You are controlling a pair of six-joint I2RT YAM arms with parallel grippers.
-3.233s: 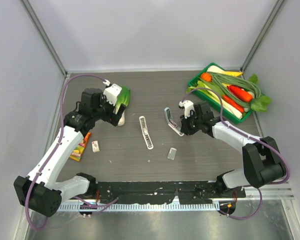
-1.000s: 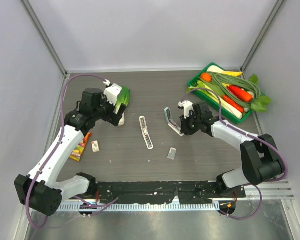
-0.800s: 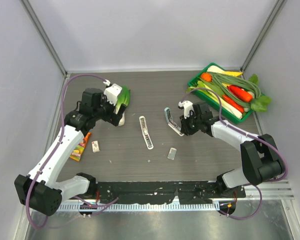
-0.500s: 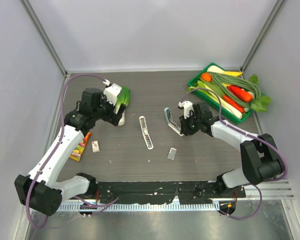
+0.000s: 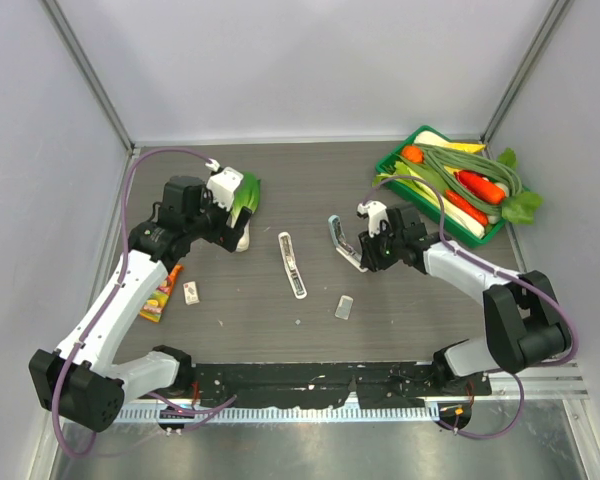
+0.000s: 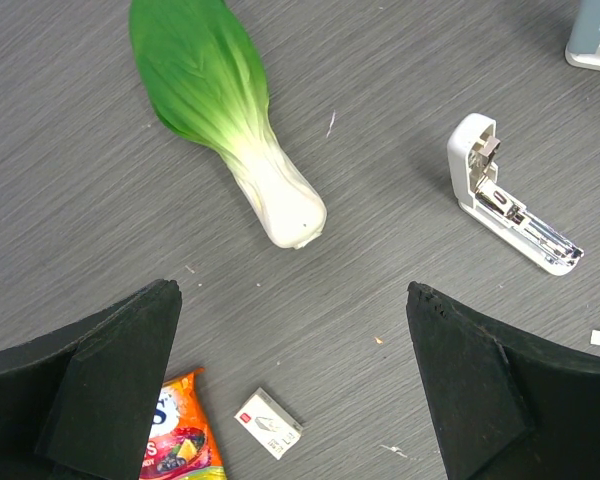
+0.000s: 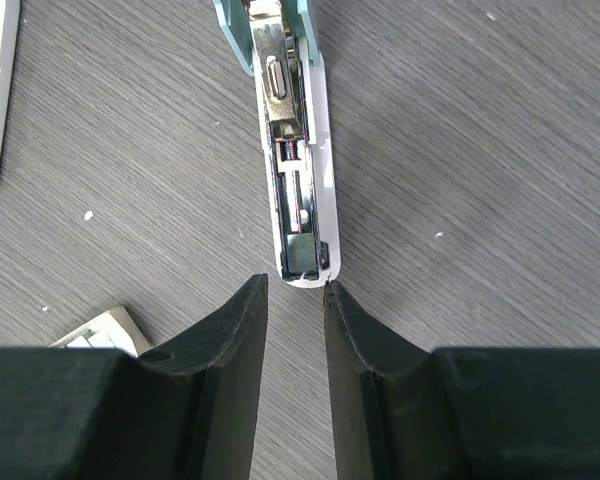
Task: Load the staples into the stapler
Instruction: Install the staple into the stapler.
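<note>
Pickup step judged not yet begun. Left gripper (image 6: pixel 292 295) is spread wide, empty, above the table (image 6: pixel 380 80). The staples (image 6: pixel 268 423) lie beside a snack packet (image 6: pixel 180 442); the stapler (image 6: pixel 510 205) lies open, well apart. Right gripper (image 7: pixel 294 300) is narrowly parted and empty, at a blue-grey bar's (image 7: pixel 292 150) end. Next, the staples need grasping.

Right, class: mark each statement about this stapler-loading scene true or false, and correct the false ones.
1. The left gripper is open and holds nothing. True.
2. The staple box lies in the green tray. False: it lies on the table, beside the candy packet.
3. The white stapler lies opened, with its metal channel showing. True.
4. The right gripper has its fingertips at the white stapler. False: they are at the end of the pale blue-grey stapler.
</note>
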